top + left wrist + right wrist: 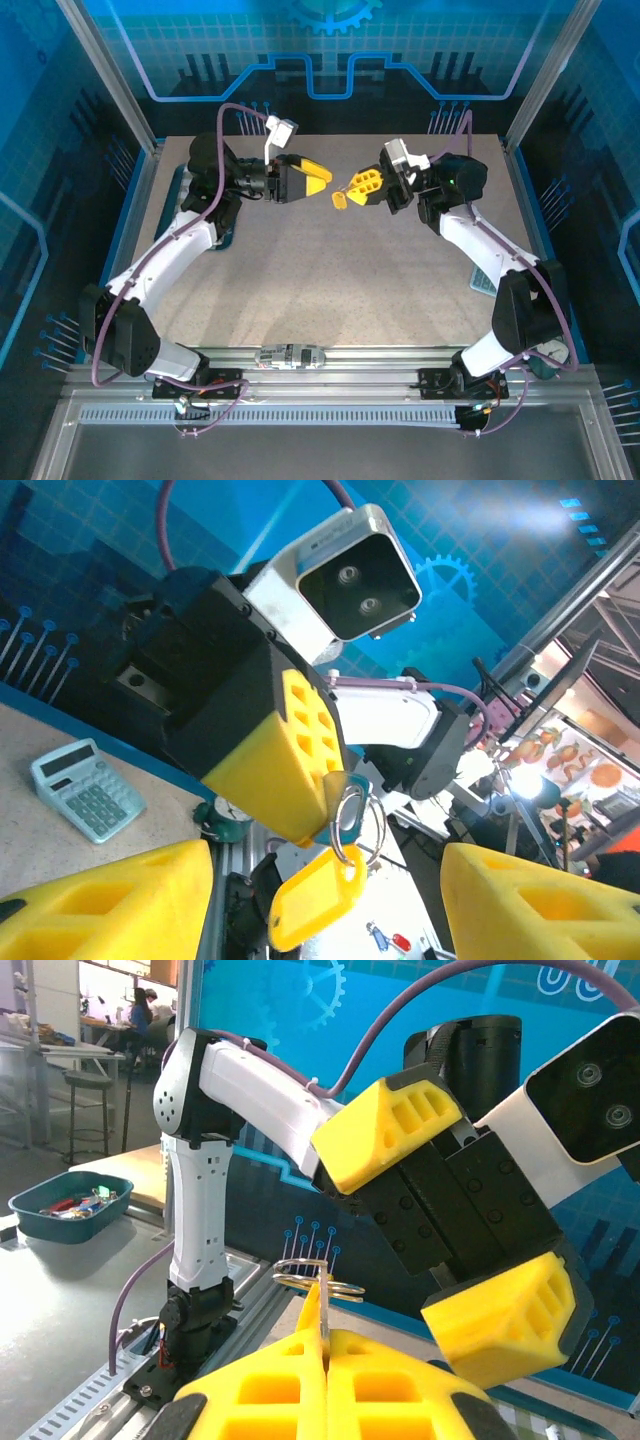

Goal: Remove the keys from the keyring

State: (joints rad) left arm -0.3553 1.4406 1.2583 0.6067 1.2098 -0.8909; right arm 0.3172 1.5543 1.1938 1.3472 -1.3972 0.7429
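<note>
Left wrist | right claw [333,798] pinches flat metal key [347,811] | yellow keyring [315,900] dangles | left claw [320,178] wide

Left gripper [322,178], right gripper [356,187]: bright yellow fingertips on black bodies. Left arm [170,250] and right arm [475,240] white with black joints; cables [240,108] purple. Keyring [318,897]: yellow-orange tag on a silver wire loop [318,1278]. Table [330,280] speckled beige-grey. Calculator [85,790] pale teal, grey keys. Tray [68,1203] dark teal. Back wall [200,40] blue, fine grid lines, gear motif.
</note>
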